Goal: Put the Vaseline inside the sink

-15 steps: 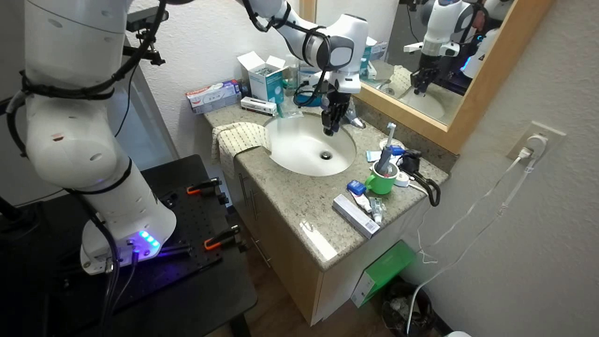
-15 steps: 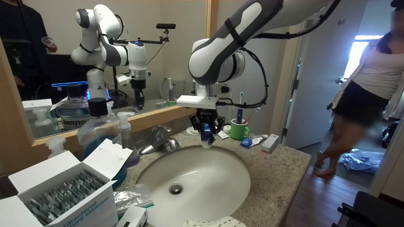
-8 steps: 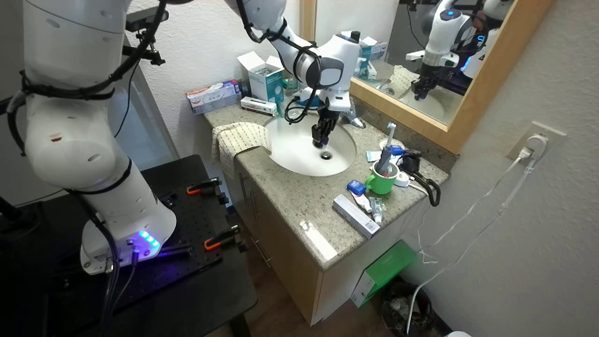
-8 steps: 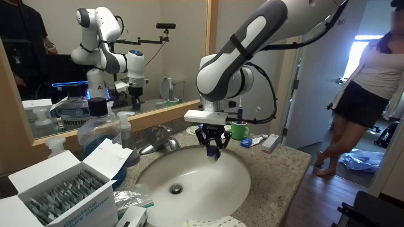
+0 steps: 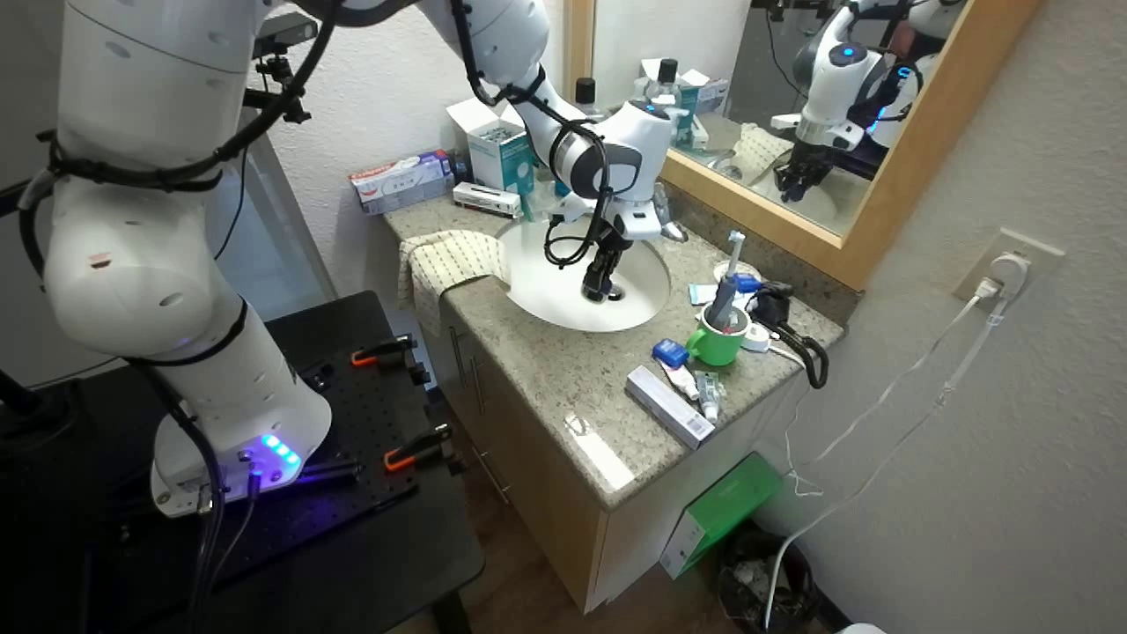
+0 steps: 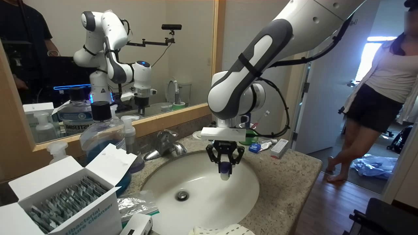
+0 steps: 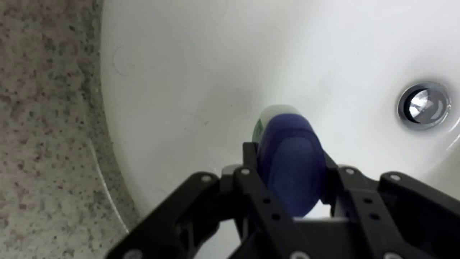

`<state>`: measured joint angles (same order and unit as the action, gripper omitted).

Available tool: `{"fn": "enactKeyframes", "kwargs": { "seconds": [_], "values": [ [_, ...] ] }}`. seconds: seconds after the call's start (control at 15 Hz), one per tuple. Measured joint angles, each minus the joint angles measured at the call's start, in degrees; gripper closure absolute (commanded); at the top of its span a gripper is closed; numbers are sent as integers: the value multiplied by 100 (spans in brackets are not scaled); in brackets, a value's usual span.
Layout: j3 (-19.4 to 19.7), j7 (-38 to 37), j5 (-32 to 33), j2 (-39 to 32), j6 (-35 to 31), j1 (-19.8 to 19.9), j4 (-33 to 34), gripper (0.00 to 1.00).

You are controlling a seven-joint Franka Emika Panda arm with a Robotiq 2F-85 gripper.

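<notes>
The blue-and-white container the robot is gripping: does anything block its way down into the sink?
Nothing visible does. The gripper holds the container over the sink; the wrist view shows bare sink around it, the drain off to one side. Any gap beneath it is hard to judge.

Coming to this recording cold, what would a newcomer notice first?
Probably the big white robot arm, looming along the left of an exterior view. Next, the gripper clamped on a purple-and-white container, set off against the white sink in the wrist view. The open packet box, large at lower left in an exterior view, might also draw attention.
</notes>
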<state>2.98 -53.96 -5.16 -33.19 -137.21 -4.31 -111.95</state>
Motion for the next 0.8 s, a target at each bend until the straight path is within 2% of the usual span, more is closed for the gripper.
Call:
{"fn": "enactKeyframes", "kwargs": {
  "seconds": [0.8],
  "values": [
    [14, 194, 0, -1068, 2, -38, 1155, 86]
  ]
}}
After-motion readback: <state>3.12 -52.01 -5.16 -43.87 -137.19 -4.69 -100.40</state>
